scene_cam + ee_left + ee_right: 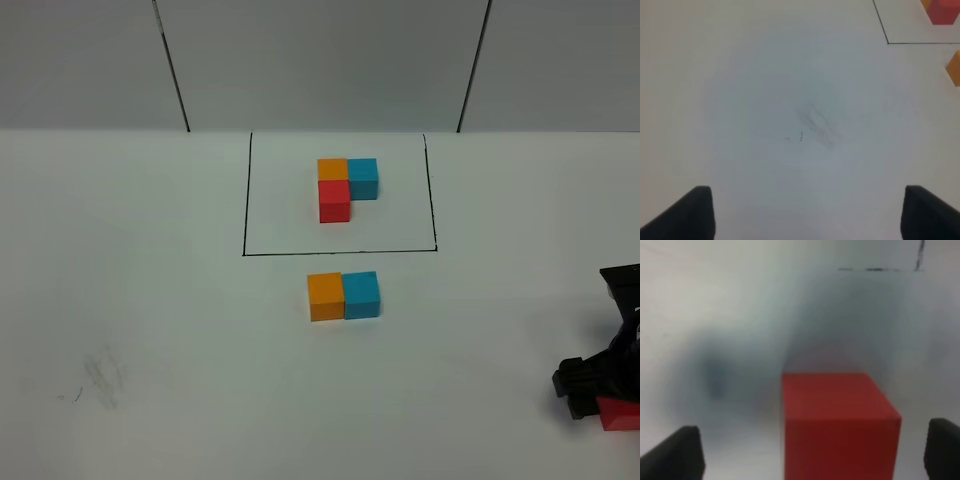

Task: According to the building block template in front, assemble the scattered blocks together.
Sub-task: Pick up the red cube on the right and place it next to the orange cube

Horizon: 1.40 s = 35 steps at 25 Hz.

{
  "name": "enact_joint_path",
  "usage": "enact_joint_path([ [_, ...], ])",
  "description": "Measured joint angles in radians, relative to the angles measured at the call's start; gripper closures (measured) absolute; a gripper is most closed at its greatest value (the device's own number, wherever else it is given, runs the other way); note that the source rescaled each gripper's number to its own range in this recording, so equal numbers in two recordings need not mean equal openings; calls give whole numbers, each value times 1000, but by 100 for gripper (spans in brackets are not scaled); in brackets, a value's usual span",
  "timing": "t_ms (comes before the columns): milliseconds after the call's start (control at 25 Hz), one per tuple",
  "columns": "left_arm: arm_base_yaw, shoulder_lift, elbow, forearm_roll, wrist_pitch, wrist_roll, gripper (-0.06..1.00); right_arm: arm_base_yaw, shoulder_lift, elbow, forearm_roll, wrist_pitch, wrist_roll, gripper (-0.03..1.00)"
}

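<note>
The building block template [340,185] lies inside the drawn black frame [245,200] at the far middle of the tabletop [150,300]: orange at the far left, blue touching it on the right, red touching the orange on its near side. Just near of the frame, the loose orange cube [326,297] and blue cube [361,294] are set touching, orange left and blue right, so the pair's long axis runs left to right as in the template. The loose red cube [621,413] is well apart from them, at the near right edge. It is seen between the fingers of the right hand [815,460], which is spread wide with a gap on either side of the cube; nothing is gripped yet. The left hand [810,215] is likewise spread wide and empty, over bare tabletop by a grey smudge [815,122] on the left. The right arm is judged the nearer one. From it the pair lies to the far left, and the red cube is wanted against the near face of the orange cube. No container is present
</note>
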Motion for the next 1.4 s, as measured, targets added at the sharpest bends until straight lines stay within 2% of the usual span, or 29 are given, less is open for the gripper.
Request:
enact_joint_path([
  [120,0,0,0,0,0,0,29,0,12,0,4,-1,1,18],
  [240,0,0,0,0,0,0,29,0,17,0,6,-1,4,30],
  [360,0,0,0,0,0,0,29,0,22,0,7,11,7,58],
  [400,0,0,0,0,0,0,29,0,27,0,7,20,7,73],
  [640,0,0,0,0,0,2,29,0,21,-1,10,27,10,73],
  [880,0,0,0,0,0,3,29,15,-84,0,90,27,18,73],
  [1160,0,0,0,0,0,3,29,189,-124,-13,130,38,154,73],
  [1400,0,0,0,0,0,3,29,329,-89,-113,131,71,250,73],
])
